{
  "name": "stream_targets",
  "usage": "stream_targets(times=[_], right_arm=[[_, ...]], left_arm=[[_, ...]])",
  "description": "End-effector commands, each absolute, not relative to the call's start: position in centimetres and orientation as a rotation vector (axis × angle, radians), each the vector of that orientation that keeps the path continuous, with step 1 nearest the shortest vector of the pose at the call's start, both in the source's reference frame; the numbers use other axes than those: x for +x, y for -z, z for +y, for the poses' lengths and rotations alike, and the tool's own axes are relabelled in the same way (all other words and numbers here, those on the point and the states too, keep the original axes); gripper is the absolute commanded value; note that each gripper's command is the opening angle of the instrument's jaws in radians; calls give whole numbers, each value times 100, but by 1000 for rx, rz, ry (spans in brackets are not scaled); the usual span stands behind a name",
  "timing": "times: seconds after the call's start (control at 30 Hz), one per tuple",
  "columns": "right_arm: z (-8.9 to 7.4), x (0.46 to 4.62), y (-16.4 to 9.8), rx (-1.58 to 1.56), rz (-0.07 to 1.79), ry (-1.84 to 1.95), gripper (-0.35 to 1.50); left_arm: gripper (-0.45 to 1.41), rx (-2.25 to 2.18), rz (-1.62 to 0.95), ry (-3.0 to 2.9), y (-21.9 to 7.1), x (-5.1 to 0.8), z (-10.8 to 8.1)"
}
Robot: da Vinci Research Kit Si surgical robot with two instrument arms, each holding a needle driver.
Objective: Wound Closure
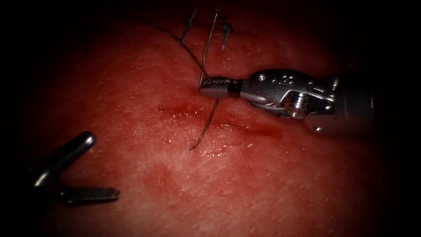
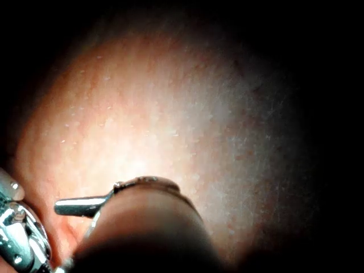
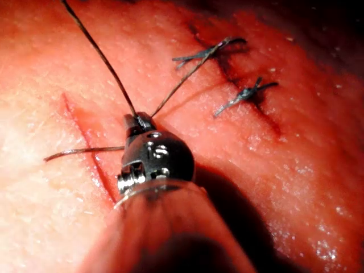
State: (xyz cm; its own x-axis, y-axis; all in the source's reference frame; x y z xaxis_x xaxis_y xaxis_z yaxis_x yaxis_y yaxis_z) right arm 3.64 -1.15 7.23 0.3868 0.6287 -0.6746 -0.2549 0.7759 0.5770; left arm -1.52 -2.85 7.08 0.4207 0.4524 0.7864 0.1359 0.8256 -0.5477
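- right tool (image 1: 206,87) over tissue (image 1: 263,184), clamped on thread (image 1: 209,39) just above cut (image 1: 228,125)
- left tool (image 1: 103,166) lower left, jaws apart, holding nothing
- thread tail (image 1: 206,127) lies across cut

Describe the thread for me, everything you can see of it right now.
The thread is thin, dark and wiry. The right tool holds it, jaws shut on it just above the cut. From the jaws two strands run up toward the knotted stitches; a short free end curves down across the cut and rests on the tissue.
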Motion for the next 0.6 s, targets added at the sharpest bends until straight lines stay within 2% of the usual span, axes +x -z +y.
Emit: stream_targets(times=[0.03, 0.13, 0.23, 0.6], right_arm=[[-118, 371, -727, 416, 1032, -581, -35], [-119, 372, -727, 421, 1042, -580, -35], [-124, 373, -725, 421, 1047, -578, -35], [-133, 375, -728, 420, 1051, -569, -35]], left_arm=[[64, -598, -1140, -200, -711, -157, -287], [64, -527, -1155, -76, -708, -161, -260], [89, -375, -1271, 260, -723, -154, -221], [101, -215, -1571, 651, -715, -155, -167]])
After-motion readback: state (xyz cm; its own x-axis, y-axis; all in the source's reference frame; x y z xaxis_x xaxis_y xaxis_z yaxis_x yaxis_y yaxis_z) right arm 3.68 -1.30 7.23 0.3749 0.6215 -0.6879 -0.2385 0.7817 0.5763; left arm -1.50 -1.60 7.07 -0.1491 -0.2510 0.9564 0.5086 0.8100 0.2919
